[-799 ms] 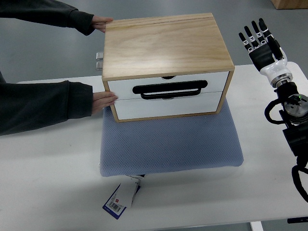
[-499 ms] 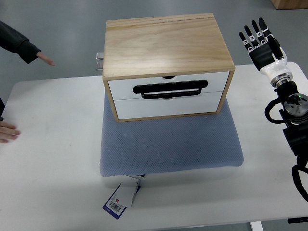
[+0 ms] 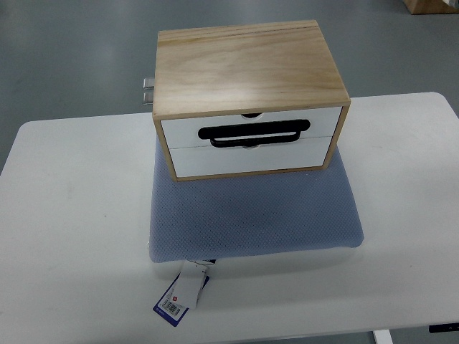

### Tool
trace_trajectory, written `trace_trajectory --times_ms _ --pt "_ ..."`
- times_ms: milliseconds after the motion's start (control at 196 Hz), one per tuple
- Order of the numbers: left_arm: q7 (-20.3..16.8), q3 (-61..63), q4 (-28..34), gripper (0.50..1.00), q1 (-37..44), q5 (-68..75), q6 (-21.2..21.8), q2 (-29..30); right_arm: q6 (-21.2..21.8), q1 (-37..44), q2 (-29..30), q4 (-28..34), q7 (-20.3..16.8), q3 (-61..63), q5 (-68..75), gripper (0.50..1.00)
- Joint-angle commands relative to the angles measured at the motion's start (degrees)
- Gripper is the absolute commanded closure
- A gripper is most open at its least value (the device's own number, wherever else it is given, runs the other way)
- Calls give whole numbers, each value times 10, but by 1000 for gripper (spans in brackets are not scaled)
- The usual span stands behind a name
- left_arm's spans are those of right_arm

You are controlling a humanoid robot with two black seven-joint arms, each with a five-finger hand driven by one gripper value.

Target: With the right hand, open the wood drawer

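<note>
A wooden drawer box (image 3: 247,68) with a light wood top stands on a blue-grey cushion (image 3: 254,215) on the white table (image 3: 72,215). Its front shows two white drawer fronts, both closed. A black handle (image 3: 253,133) lies across the seam between them. No robot hand or arm is in view.
A paper tag with a barcode (image 3: 179,292) sticks out from under the cushion's front left corner. A metal fitting (image 3: 148,89) shows behind the box at its left. The table's far edge runs behind the box, with grey floor beyond.
The right arm and hand that stood at the right edge have left the picture. The person's hands at the left have also gone. The box has not moved.
</note>
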Motion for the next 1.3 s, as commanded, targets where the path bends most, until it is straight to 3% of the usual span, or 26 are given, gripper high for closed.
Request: trace_trajectory --times_ms 0,66,168,290,407,534,580,585,616,651,702,707,718,814,947,1293 --pt "0 -1 0 500 0 0 0 0 -8 120 -41 95 -44 -136 -52 556" --pt "0 -1 0 500 0 1 0 0 -21 181 -48 142 -91 -204 -62 556" --pt "0 -1 0 500 0 0 0 0 -50 297 -49 227 -197 -326 -59 556" --pt "0 -1 0 500 0 0 0 0 -56 392 -42 320 -296 -405 -27 558" --pt "0 -1 0 500 0 0 -1 0 -68 461 -26 398 -299 -457 48 560" --pt "-1 -1 0 500 0 1 -1 0 -142 508 11 464 -299 -526 133 562" --pt "-1 -1 0 500 0 1 -1 0 -142 508 11 464 -299 -526 133 562" --pt "0 -1 -1 500 0 1 -1 0 -188 509 35 475 -299 -548 154 562" --pt "0 -1 0 500 0 1 -1 0 -216 506 50 477 -299 -559 160 562" --pt "0 -1 0 500 0 1 -1 0 -240 501 64 476 -299 -566 163 562" --pt "0 -1 0 500 0 1 -1 0 -240 501 64 476 -299 -566 163 562" --pt "0 -1 0 500 0 0 -1 0 -280 483 84 476 -299 -574 163 562" --pt "-1 -1 0 500 0 0 -1 0 -288 478 87 475 -299 -575 163 562" --pt "-1 -1 1 500 0 0 -1 0 -330 448 104 475 -299 -576 166 560" --pt "0 -1 1 500 0 0 -1 0 -347 403 110 475 -299 -575 172 560" --pt "0 -1 1 500 0 0 -1 0 -339 349 114 471 -299 -577 158 560"
